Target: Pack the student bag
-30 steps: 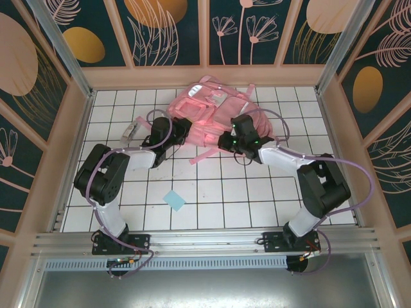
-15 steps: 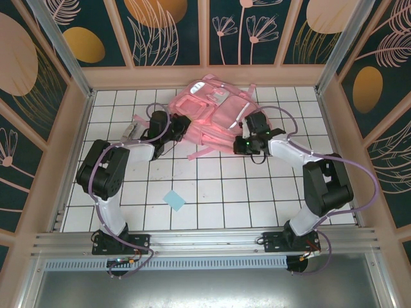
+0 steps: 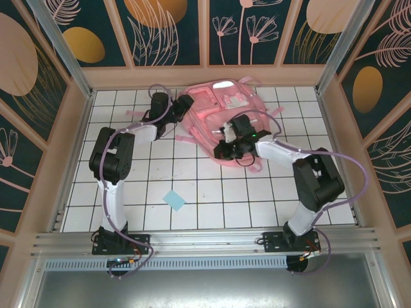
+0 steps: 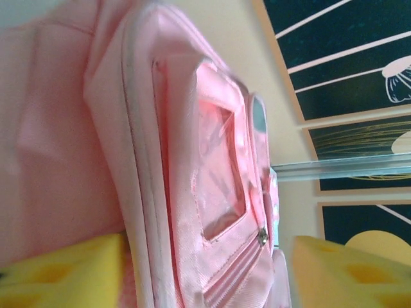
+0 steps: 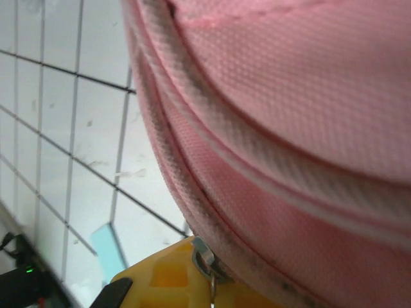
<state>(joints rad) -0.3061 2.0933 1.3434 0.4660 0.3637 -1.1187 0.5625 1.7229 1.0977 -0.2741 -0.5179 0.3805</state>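
- Enclosure walls point(image 3: 167, 32): patterned panels close in the far side and both flanks, so your room to swing is tight.
- Tabletop point(image 3: 212, 199): white tiles, bare near the arm bases.
- Student bag point(image 3: 215, 109): lies flat at far centre, long axis roughly far to near.
- Left hand point(image 3: 180, 109): at the bag's left flank, fingers spread, the front pocket between them.
- Right hand point(image 3: 223, 146): at the bag's near end, pressed together, apparently pinching the zip pull point(image 5: 204, 255); your next pull likely follows the seam.
- Blue card point(image 3: 173, 200): well apart, nearer the left arm.
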